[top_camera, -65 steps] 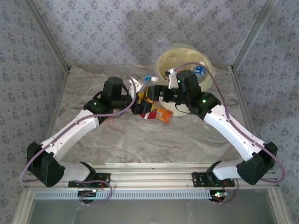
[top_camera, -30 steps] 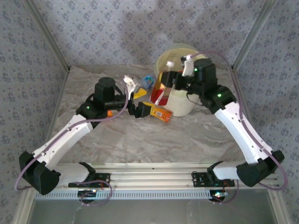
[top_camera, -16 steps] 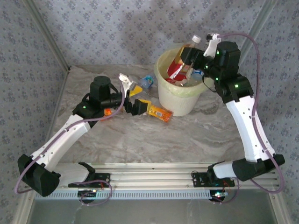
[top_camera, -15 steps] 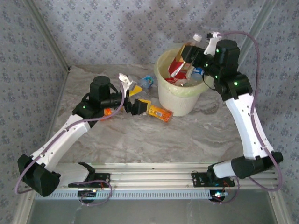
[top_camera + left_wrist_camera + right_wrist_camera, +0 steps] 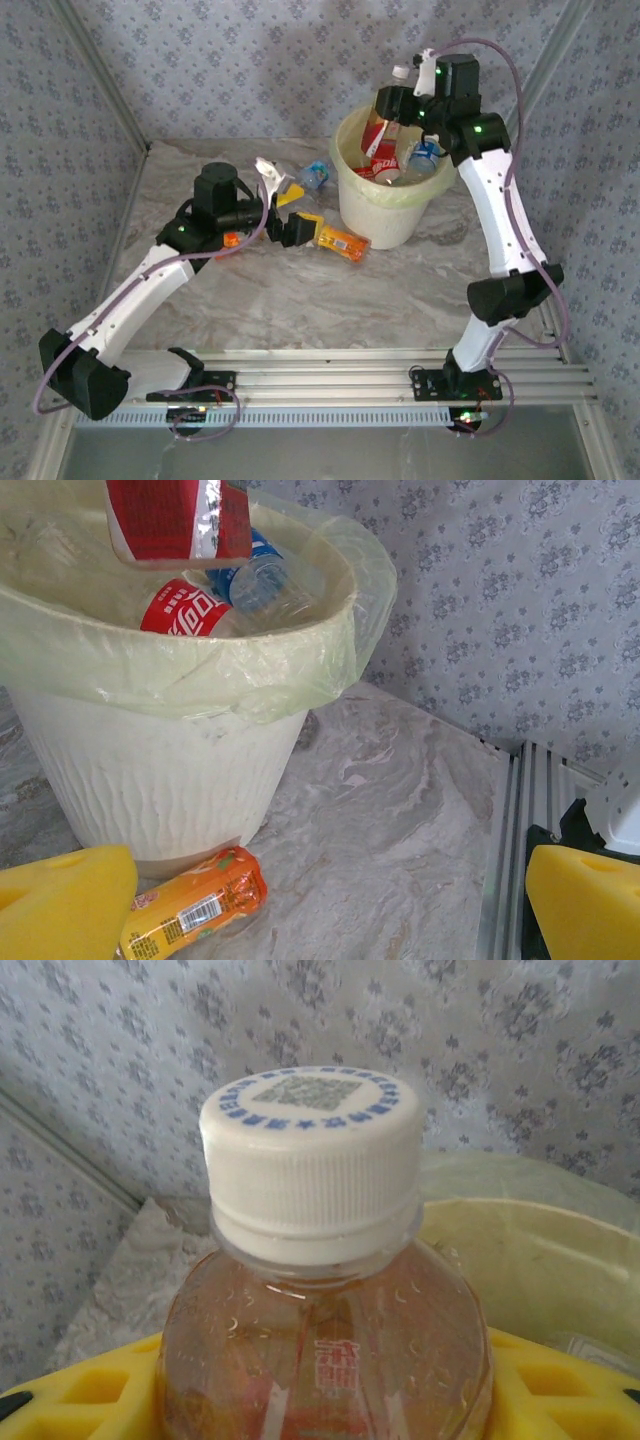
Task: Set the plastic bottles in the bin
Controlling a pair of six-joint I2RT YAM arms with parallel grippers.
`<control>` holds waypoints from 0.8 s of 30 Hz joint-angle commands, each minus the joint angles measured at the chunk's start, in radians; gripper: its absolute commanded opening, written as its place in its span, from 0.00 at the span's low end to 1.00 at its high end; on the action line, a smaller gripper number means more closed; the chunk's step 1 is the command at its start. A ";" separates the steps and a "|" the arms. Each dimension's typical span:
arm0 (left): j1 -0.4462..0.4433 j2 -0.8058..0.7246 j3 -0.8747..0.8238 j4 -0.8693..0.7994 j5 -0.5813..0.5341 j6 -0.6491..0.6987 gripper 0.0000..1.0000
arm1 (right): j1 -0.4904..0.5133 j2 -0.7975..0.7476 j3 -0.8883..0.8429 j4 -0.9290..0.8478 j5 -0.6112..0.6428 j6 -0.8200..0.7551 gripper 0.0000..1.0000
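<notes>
Ana: Right arm's swung up since two seconds ago. Its elbow has folded in toward the right edge of the tabletop, and the right gripper (image 5: 393,103) now hangs over the bin (image 5: 385,222). The left arm hasn't budged.

Ben: Is it holding anything?

Ana: Yes, it's clamped on the white-capped bottle (image 5: 318,1260), cap up, with yellow pads (image 5: 75,1400) either side of its shoulder. The left wrist view shows its red-labelled lower end dangling above the bin's mouth, clear of the bottles inside.

Ben: And the bin?

Ana: It stands by the far edge of the tabletop, right of the middle. A red-labelled bottle (image 5: 185,608) and a blue-labelled bottle (image 5: 255,575) lie near the top of it.

Ben: So what might go wrong?

Ana: The held bottle looks to be toward the left of the opening rather than dead centre. Released there, it could clip the rim or bounce off the pile — which seems high — and land back on the tabletop.

Ben: And the other arm?

Ana: The left gripper (image 5: 290,210) gapes wide and empty, aimed at the orange packet (image 5: 337,241) lying just beside the bin's base. A careless approach could nudge that packet away — or knock the bin.
</notes>
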State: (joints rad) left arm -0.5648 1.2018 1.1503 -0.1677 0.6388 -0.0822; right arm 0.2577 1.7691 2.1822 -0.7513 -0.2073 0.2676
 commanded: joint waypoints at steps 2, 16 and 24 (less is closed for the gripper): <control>0.003 0.004 0.000 -0.013 0.002 0.031 1.00 | 0.009 0.032 0.051 -0.146 -0.039 -0.106 0.58; 0.004 0.022 -0.001 -0.018 0.002 0.031 1.00 | 0.104 0.200 0.272 -0.427 0.068 -0.234 0.61; 0.003 0.030 -0.001 -0.016 0.004 0.027 1.00 | 0.123 0.206 0.274 -0.430 0.126 -0.226 0.76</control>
State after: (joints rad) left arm -0.5644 1.2274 1.1503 -0.1837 0.6388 -0.0704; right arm 0.3820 1.9663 2.4283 -1.1122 -0.1368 0.0589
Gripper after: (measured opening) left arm 0.995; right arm 0.734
